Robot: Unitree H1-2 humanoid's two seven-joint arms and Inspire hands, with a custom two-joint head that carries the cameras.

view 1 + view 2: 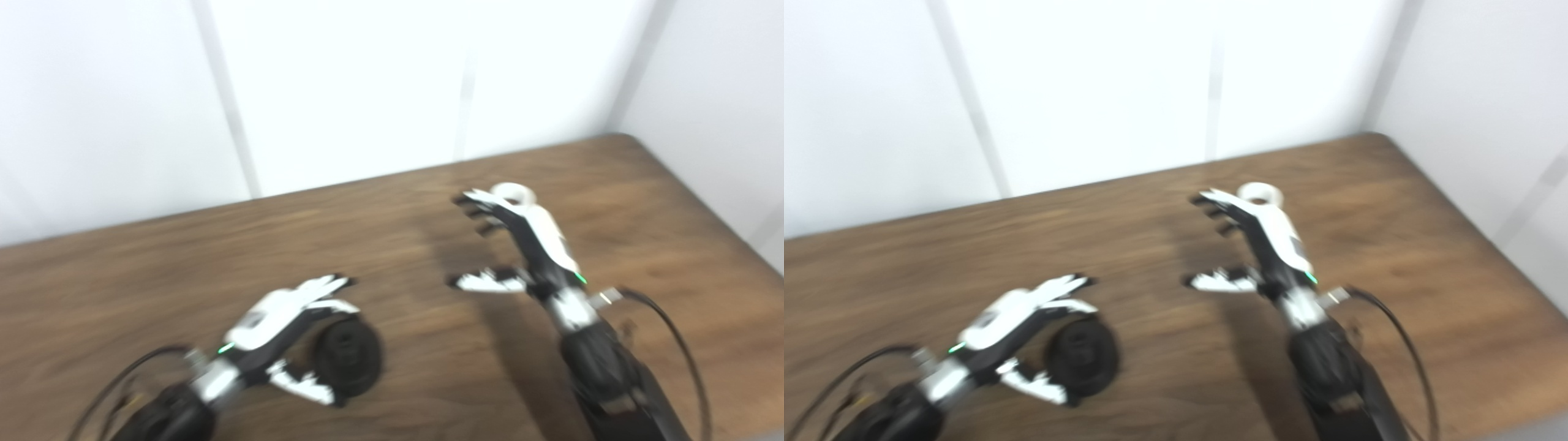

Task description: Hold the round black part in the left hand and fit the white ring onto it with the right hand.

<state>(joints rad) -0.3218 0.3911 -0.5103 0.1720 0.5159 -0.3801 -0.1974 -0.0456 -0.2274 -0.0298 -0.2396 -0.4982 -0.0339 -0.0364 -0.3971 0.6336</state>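
The left hand (278,334) is hovering low at the near left with fingers and thumb spread, curving around the black disc (347,355), which is lying on the desk (153,263); whether they are touching is blurred. The right hand (520,245) is reaching farther out, spread and holding nothing. The white ring (1260,193) is lying just beyond its fingertips (471,202).

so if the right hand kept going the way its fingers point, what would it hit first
Probably nothing: the right hand points up and left, past the small white ring beside it, toward bare wooden table. Blur leaves depth unclear.
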